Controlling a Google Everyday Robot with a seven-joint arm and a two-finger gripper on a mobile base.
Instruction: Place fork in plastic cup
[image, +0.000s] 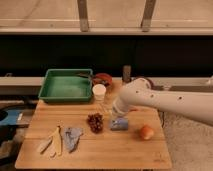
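The wooden table (125, 150) looked matt and grained. The green tray (65, 85) seemed smooth plastic. The arm (170, 102) showed the gripper at the end of its glossy white shell.

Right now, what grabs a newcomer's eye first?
The big white arm sweeping in from the right over the wooden table, its pincer at the table's middle, just right of the white cup. Next, the green tray at back left and the orange fruit front right.
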